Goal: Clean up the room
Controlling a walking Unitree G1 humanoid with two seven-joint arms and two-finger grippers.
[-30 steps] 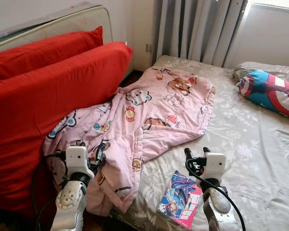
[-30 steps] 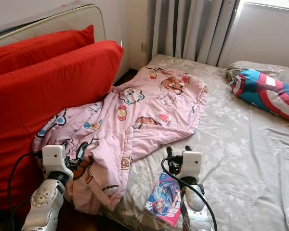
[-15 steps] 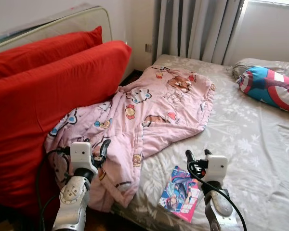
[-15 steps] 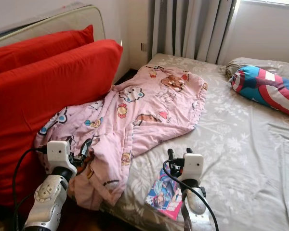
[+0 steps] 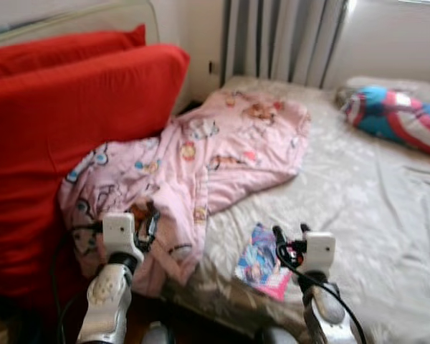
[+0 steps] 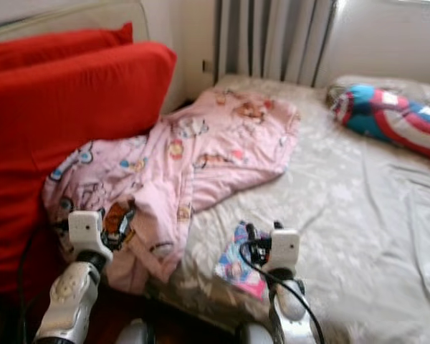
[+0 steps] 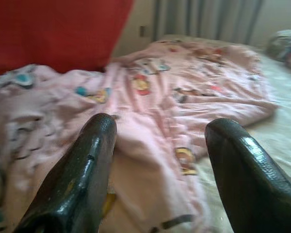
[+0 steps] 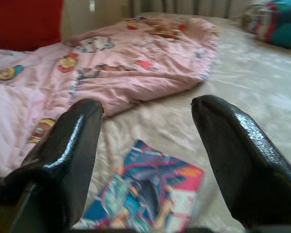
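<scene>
Right claw (image 8: 145,160) has neared book (image 8: 150,194), fingers apart.

You have a pink cartoon-print blanket (image 5: 201,158) lying crumpled across the bed's left side, one end spilling over the near edge. A colourful comic book (image 5: 261,261) lies flat just beside it.

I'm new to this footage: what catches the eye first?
A rumpled pink cartoon blanket sprawls across the bed's left side against big red cushions. A colourful book lies near the bed's front edge, by the open right gripper. A red, white and blue pillow sits far right.
</scene>
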